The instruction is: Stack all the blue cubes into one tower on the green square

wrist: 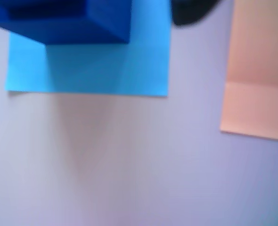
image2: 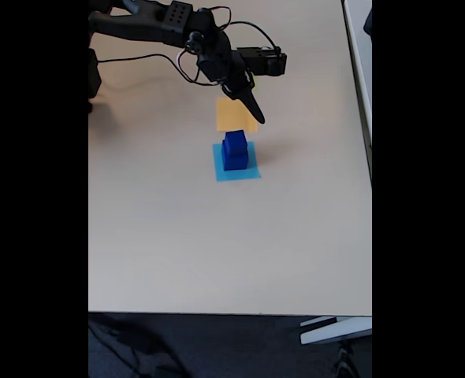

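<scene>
Table (image2: 217, 252): broad pale beige top, mostly bare, dark floor below its near edge.

Arm (image2: 161, 24): black jointed robot arm reaching in from the upper left of the fixed view, cables looped along it. Its hand (image2: 252, 110) points down and to the right, tip hanging above the orange sheet, apart from the cubes. Grasping nothing that I can see; whether the fingers are parted or closed I cannot tell at this size.

Flat orange paper square (image2: 234, 116): lies just behind the blue one in the fixed view; salmon-toned at the right edge of the wrist view (wrist: 257, 75).

Flat light-blue paper square (image2: 237, 168): carries the stack.

Stack of solid dark blue cubes (image2: 234, 150): a stepped column, wider below, standing on the light-blue square. Probably two or three tiers, though the fixed view is too small to count surely. The wrist view catches one dark blue cube face (wrist: 68, 23) over the light-blue sheet.

Step in hand, by my reading: a grasp looks to be coming, hand clear of the column. A bit of a green square is seen behind the hand. The next move calls for reaching the column and closing on its upper cube.
</scene>
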### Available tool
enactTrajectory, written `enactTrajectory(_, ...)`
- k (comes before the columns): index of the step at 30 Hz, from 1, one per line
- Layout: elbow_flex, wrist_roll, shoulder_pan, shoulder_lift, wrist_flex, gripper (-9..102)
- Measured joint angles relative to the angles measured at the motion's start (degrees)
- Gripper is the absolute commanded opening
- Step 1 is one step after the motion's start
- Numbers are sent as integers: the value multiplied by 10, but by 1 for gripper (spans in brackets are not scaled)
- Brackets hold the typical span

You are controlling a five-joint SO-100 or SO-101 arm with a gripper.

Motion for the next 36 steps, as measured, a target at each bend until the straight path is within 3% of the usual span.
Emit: enactTrajectory(36,28,0,64,-26,11,28)
